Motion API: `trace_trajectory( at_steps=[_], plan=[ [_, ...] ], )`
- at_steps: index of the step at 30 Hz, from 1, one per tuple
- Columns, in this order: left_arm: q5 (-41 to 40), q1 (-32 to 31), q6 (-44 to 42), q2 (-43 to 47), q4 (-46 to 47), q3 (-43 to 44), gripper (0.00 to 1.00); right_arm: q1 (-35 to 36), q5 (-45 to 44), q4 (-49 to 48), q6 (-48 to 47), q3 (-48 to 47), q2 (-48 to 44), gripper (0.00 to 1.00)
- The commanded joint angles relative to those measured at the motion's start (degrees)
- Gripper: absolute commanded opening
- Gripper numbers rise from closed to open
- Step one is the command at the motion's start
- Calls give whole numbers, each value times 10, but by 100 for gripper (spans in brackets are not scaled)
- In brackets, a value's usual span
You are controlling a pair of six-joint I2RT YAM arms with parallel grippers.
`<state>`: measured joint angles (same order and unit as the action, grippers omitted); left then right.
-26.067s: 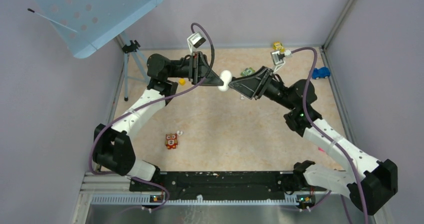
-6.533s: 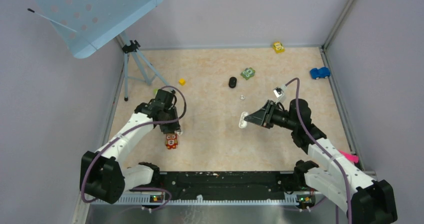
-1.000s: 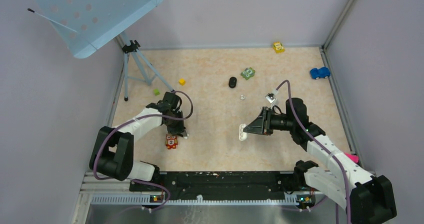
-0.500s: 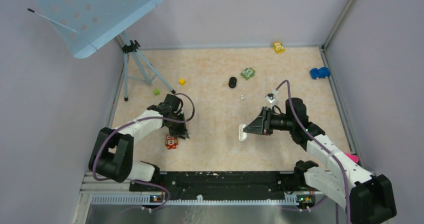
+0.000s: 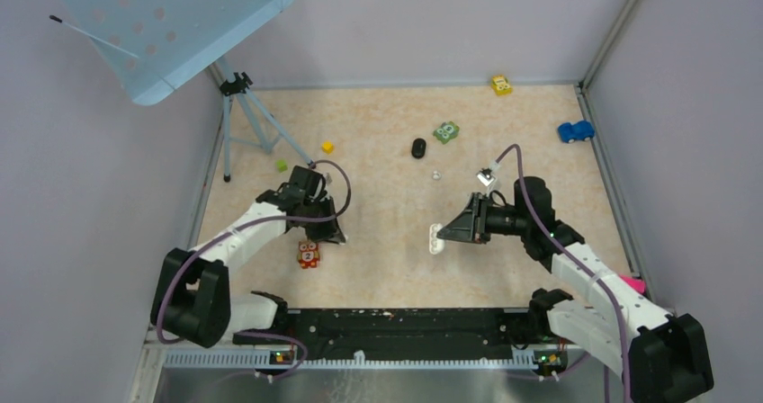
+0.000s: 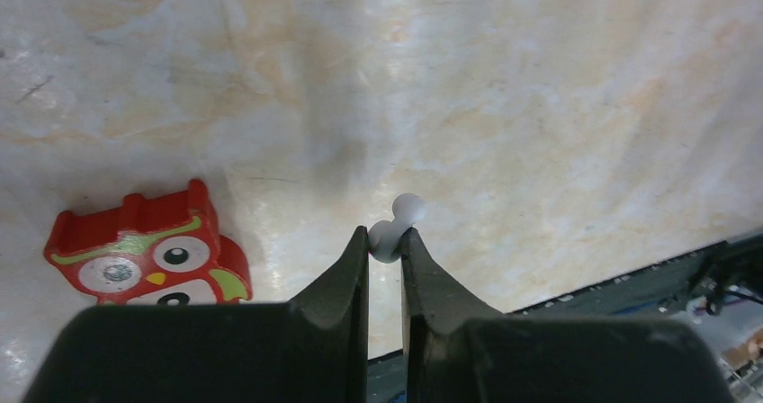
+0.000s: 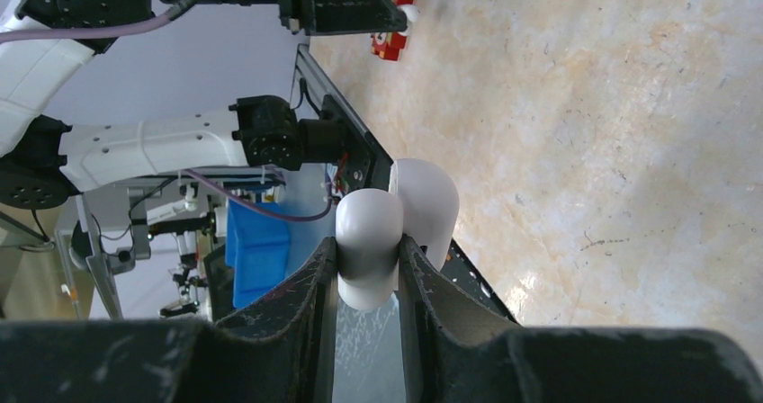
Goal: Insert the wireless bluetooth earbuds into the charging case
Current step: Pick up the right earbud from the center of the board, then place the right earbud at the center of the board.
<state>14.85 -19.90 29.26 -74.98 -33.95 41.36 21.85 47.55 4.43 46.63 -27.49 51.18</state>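
A tiny white earbud point(image 6: 397, 228) is pinched between the tips of my left gripper point(image 6: 385, 239), low over the table beside a red owl toy point(image 6: 144, 252). From above, the left gripper point(image 5: 338, 237) points down just right of that owl point(image 5: 308, 255). My right gripper point(image 7: 367, 248) is shut on the white charging case point(image 7: 368, 228), whose lid point(image 7: 428, 207) stands open beside it. In the top view the case point(image 5: 437, 238) hangs at the right gripper point(image 5: 444, 234) near mid-table. A second white earbud point(image 5: 435, 175) lies loose farther back.
A black oval thing point(image 5: 418, 147) and a green toy point(image 5: 445, 132) lie toward the back. A yellow car point(image 5: 501, 85) and a blue car point(image 5: 576, 131) sit at the back right. A tripod point(image 5: 245, 115), a yellow cube point(image 5: 328, 147) and a green cube point(image 5: 282, 165) stand at the left.
My left gripper's jaws have narrowed onto the white earbud beside the owl, and the left arm's elbow has shifted. The right arm with the case has come down.
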Motion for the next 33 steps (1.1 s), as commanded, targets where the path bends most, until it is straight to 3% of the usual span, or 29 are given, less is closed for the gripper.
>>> trace_trajectory(
  at_steps=[1,8,11,16,20,25,29,33],
  plan=[
    [100,-2,3,61,77,32,4,-2,44,-70,-14,19,-12,0],
    [260,-9,53,73,194,27,5,-2,102,-111,-56,59,-33,0],
    [285,-16,77,73,215,26,5,-2,96,-164,-28,83,-44,0],
    [320,-41,150,94,329,-25,6,-2,90,-296,44,130,-35,0],
    [312,-45,153,85,351,-41,7,-2,62,-293,48,142,-19,0],
    [205,-44,136,52,288,-55,6,-2,48,-255,31,138,12,0],
    [199,-44,184,16,360,-96,6,-2,-7,-200,16,133,12,0],
    [185,-44,235,-6,427,-130,6,-2,-25,-235,50,146,28,0]
  ],
)
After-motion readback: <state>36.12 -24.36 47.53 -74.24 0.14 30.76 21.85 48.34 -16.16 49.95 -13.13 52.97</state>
